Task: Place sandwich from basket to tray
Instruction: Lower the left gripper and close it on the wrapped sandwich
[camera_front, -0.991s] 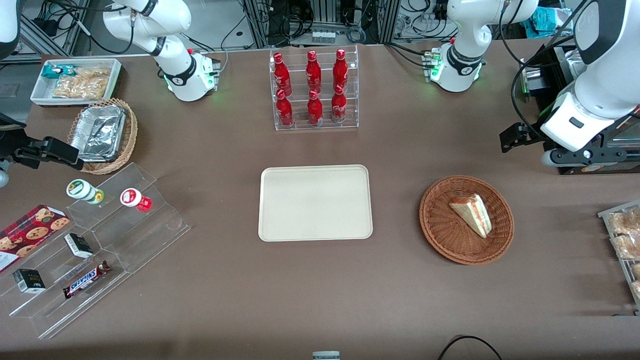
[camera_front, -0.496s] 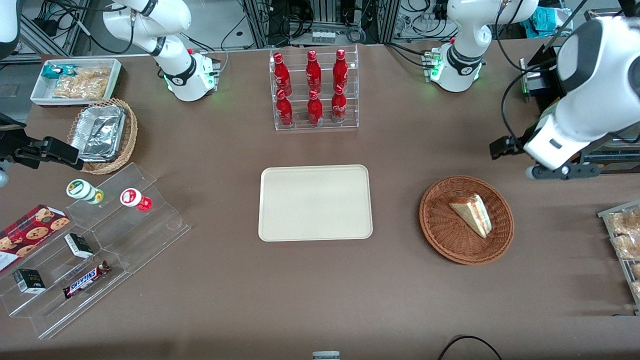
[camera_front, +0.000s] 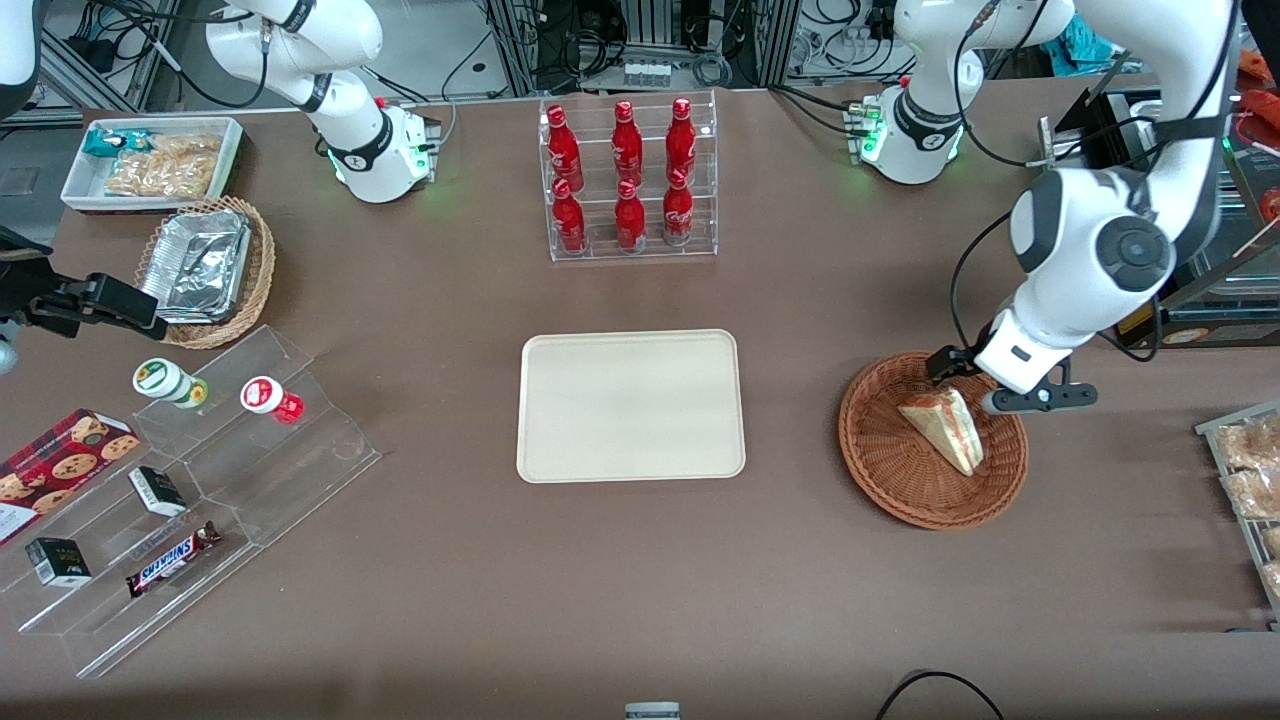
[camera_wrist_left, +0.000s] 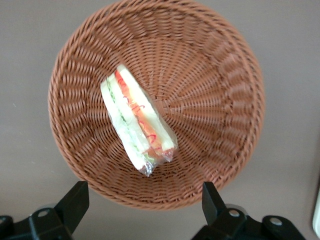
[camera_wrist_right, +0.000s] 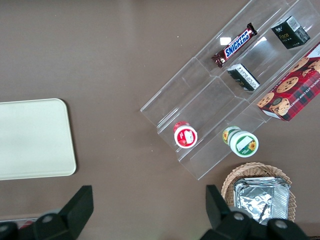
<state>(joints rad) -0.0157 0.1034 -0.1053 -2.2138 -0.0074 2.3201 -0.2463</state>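
The left arm is swinging in from the working arm's end of the bench: a second ago its gripper (camera_front: 985, 385) was hanging well clear of the basket (camera_front: 890, 480), and now it is hovering above the basket's rim on the side farther from the front camera. That is putting the arm in the approach stage, with the grasp itself not yet begun.

The fingers (camera_wrist_left: 75, 200) are standing wide apart and holding nothing, and the wrist view is looking straight down between them onto the basket.

The sandwich (camera_front: 945, 425) is lying in the basket, slightly toward the working arm's end of it, wrapped in clear film. Its long axis is running diagonally, from a blunt end near the gripper to a narrower tip nearer the front camera. The red and green filling edge is facing up and outward in the wrist view.

The tray (camera_front: 630, 405) is sitting bare in the middle of the bench, well apart from the basket toward the parked arm's end. Judging by the diagonal lie, the fingers are likely needing a turn so that they close across the wedge's short width.
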